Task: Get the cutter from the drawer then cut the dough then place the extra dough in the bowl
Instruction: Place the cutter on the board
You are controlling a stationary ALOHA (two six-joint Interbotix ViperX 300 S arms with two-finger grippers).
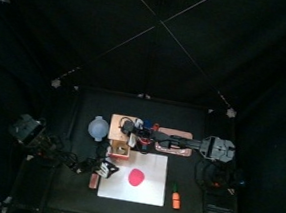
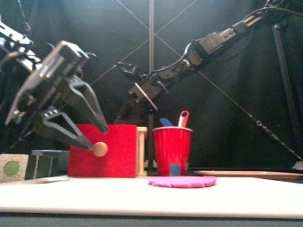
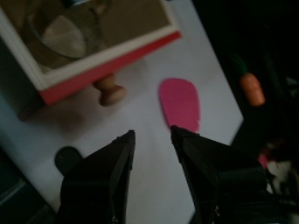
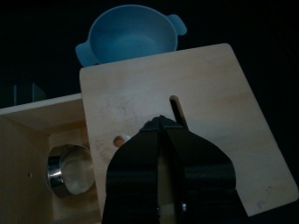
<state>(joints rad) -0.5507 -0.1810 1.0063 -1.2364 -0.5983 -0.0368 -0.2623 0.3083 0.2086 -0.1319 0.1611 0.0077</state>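
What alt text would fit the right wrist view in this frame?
The right tool, jaws closed together, is over the top of the pale wooden box. Next to it the drawer is pulled open with the round metal cutter lying inside, and the blue-grey bowl sits just past the box.

A robot lab booth; black curtains [image 1: 64,16] enclose the small table [image 1: 197,122].
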